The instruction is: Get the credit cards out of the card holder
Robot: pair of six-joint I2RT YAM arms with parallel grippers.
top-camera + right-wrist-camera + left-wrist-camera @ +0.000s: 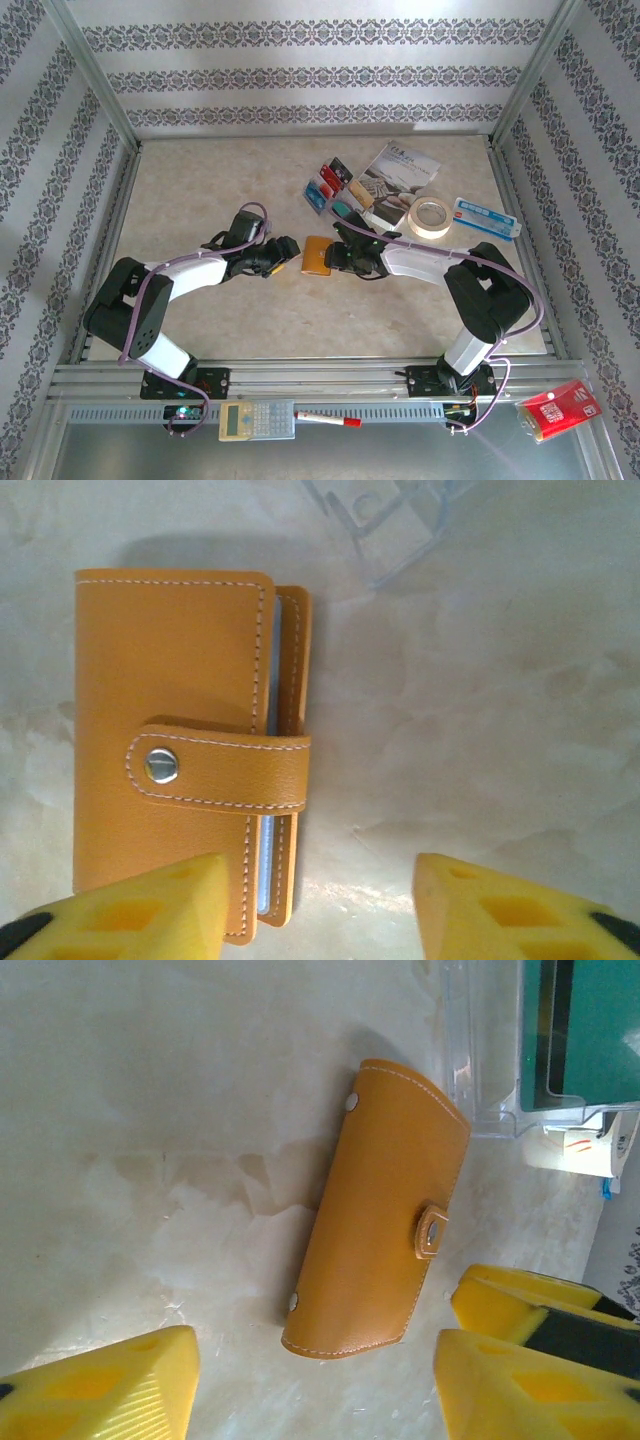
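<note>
Card holder (317, 255) lies snapped shut on the table (200, 200), left gripper (315, 1395) and right gripper (320, 910) spread empty either side of it; credit cards (325, 182) lie beyond it. Opening appears in hand: next, pin it and unsnap the strap (220, 770).

Smooth stitched orange leather card holder (170, 730) with metal snap on marbled matt table (480, 700).

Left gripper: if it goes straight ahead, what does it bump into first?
Probably the closed orange card holder, lying just ahead of the open left gripper; the exact gap is unclear.
</note>
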